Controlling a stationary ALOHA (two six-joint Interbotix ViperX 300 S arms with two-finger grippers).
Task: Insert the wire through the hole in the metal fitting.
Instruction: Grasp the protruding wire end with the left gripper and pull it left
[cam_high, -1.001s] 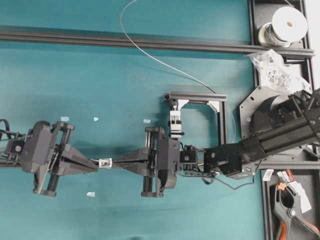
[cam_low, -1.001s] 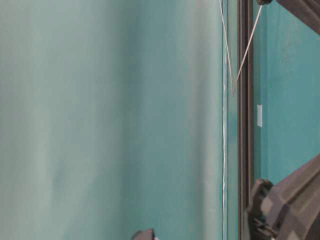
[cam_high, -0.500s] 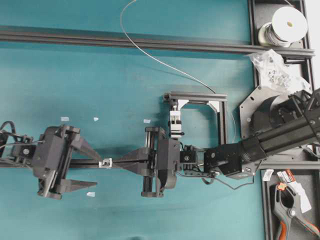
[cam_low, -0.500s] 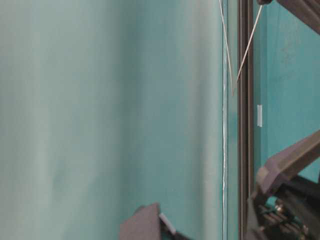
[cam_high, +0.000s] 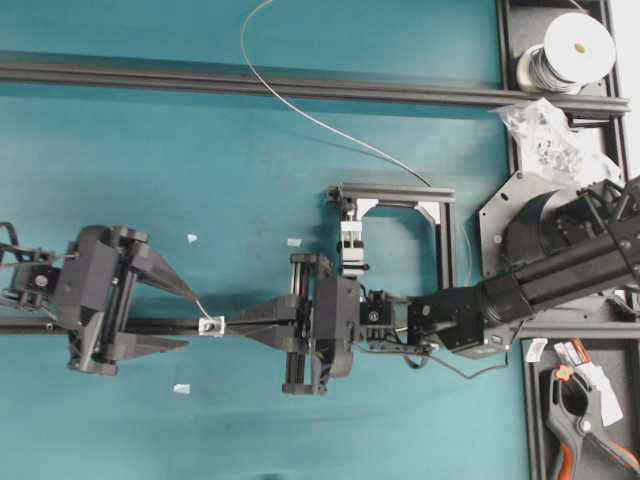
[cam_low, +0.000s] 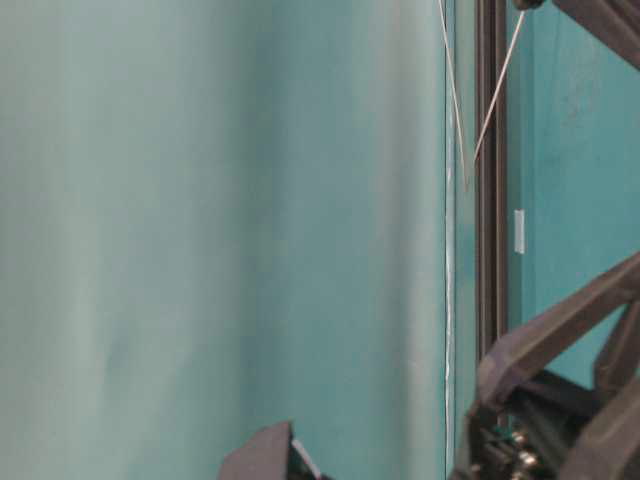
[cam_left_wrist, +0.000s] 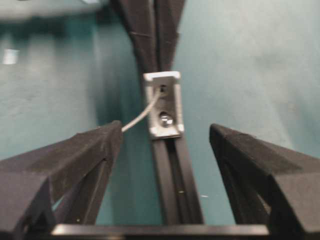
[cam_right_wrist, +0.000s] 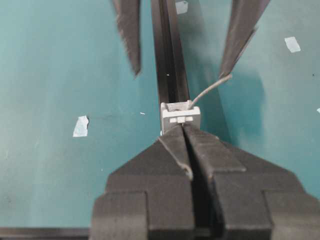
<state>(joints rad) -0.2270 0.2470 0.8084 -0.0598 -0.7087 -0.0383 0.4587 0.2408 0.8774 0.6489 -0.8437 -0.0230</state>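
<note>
Wire (cam_left_wrist: 141, 114) is poking out of the hole (cam_left_wrist: 163, 90) in the metal fitting (cam_left_wrist: 164, 105), so it is already through. In the left wrist view the short grey end is bending away from the fitting toward 8 o'clock, and its tip is reaching the inner edge of one black finger (cam_left_wrist: 80, 155). I cannot tell if the tip is really touching that finger.

In the overhead view the metal fitting (cam_high: 211, 325) is sitting on a long black rail (cam_high: 150, 325), between the two grippers. The left gripper (cam_high: 190, 318) is at 9 o'clock from the fitting. Its two fingers are standing far apart, one on each side of the rail, and they are holding nothing. The thin wire end (cam_high: 199, 307) is showing just off the upper finger.

The right gripper (cam_high: 245, 324) is at 3 o'clock from the fitting. Its fingers are pressing tight together, with the tips right up against the fitting. In the right wrist view a thin bit of wire is lying in the crack between those closed fingers (cam_right_wrist: 172, 145), so this gripper is pinching the wire.

Farther off, the long wire is curving up toward 12 o'clock and then running out of view, and a white-topped spool (cam_high: 577, 46) is sitting at 2 o'clock. A square black frame (cam_high: 395, 192) is sitting at 1 o'clock from the right gripper.

The table-level view is showing mostly blurry teal.
</note>
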